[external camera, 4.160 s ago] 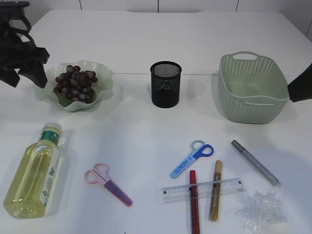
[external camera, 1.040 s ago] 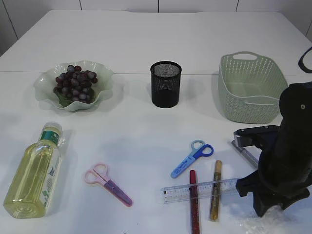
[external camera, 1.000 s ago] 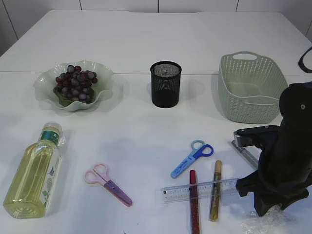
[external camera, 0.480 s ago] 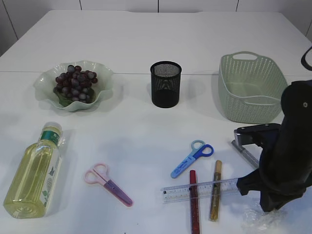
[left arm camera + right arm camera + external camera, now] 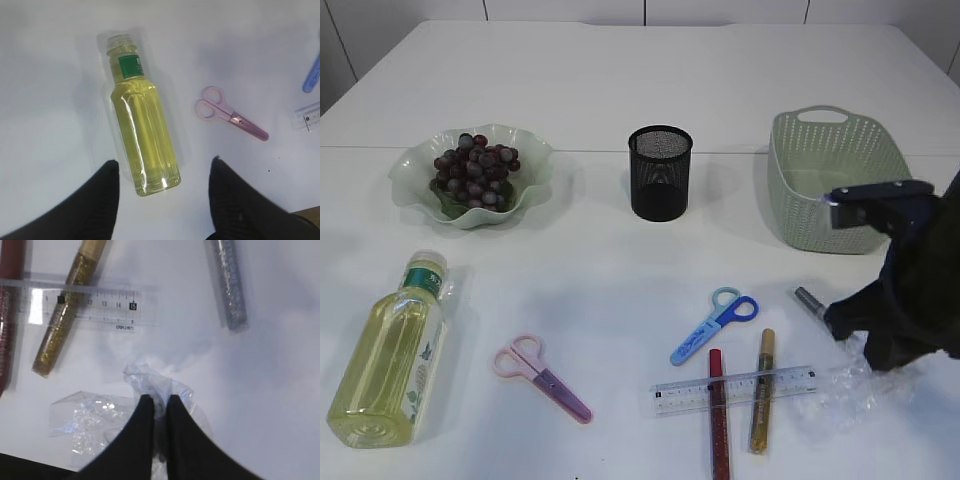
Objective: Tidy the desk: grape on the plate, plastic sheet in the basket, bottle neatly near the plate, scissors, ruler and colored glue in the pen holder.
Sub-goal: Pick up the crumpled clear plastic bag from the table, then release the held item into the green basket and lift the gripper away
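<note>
A white table (image 5: 620, 90) seen from a slanted front view, with desk items scattered on it. At the near right, the right gripper (image 5: 156, 405) has its two black fingers pinched together on a crumpled clear plastic sheet (image 5: 95, 422), which trails down to the table from the black arm at the right edge of the exterior view.

Just left of the sheet, a clear ruler (image 5: 735, 388) lies across a red glitter glue pen (image 5: 716, 412) and a gold glitter glue pen (image 5: 762, 388). A silver glue pen (image 5: 229, 285) lies to the right of the ruler, partly hidden behind the arm in the exterior view. A little farther back sit blue scissors (image 5: 713, 326).

At the near left, pink scissors (image 5: 540, 378) lie flat. Left of them a bottle (image 5: 392, 355) of yellow liquid lies on its side, cap pointing away. In the left wrist view the left gripper (image 5: 162, 177) hangs above the bottle's base with its fingers spread wide, touching nothing.

Farther back, from left to right: a pale green wavy plate (image 5: 530, 185) holding a bunch of dark grapes (image 5: 473, 168), a black mesh pen holder (image 5: 660, 172) standing upright in the middle, and a light green woven basket (image 5: 835, 185) at the far right.
</note>
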